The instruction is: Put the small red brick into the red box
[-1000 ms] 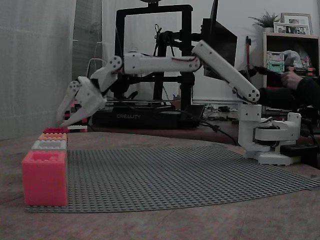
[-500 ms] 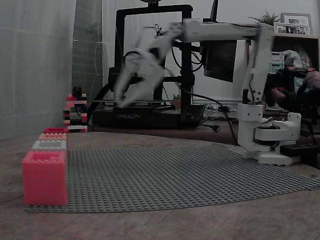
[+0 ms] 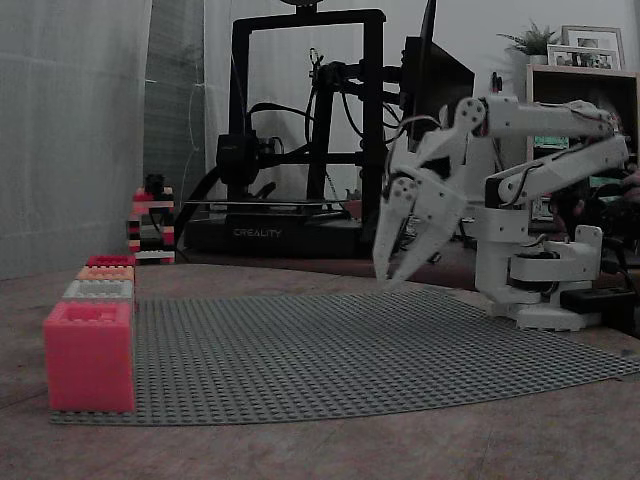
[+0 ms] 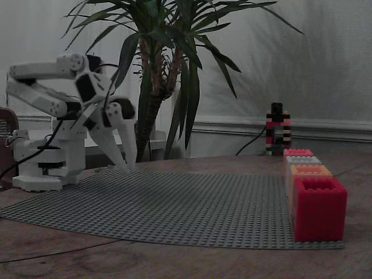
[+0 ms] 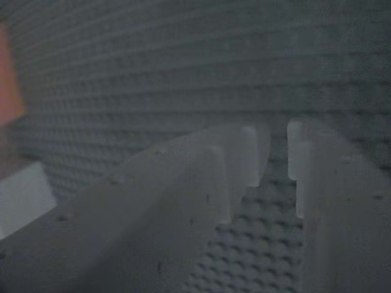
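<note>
1. The white two-finger gripper (image 3: 388, 280) hangs tip-down just above the near-base edge of the grey studded baseplate (image 3: 350, 350), with the arm folded back toward its white base (image 3: 540, 280).
2. The fingers (image 5: 244, 159) stand a narrow gap apart in the wrist view, with nothing between them; only baseplate studs show through the gap.
3. In both fixed views the gripper (image 4: 123, 165) is well apart from the row of boxes at the opposite edge of the baseplate.
4. The row holds a large coral-pink studded box (image 3: 89, 355) nearest the camera, then a grey-white box (image 3: 98, 290), an orange box (image 3: 106, 272) and, farthest, the deep crimson studded red box (image 3: 110, 260).
5. The small red brick cannot be made out; whether it lies inside the red box cannot be told.
6. A small red-and-black brick tower (image 3: 150, 222) stands on the brown table (image 3: 330, 450) beyond the row.
</note>
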`<state>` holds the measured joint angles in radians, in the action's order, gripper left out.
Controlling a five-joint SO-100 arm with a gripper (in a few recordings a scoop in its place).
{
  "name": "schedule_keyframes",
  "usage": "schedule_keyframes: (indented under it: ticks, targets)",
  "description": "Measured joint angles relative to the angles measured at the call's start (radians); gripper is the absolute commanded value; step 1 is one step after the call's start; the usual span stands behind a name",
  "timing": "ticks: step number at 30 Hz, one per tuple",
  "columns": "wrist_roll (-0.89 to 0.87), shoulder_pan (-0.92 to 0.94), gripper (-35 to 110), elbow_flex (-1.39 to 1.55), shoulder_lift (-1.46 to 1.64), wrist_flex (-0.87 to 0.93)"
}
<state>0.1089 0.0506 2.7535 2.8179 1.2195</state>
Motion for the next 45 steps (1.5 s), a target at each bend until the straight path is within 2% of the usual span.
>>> schedule_keyframes:
  ticks: [16,45]
  targets:
    - [-0.1,-0.038,0,0.109,0.379,0.155]
    - [-0.144,-0.055,0,0.107,0.388,0.155]
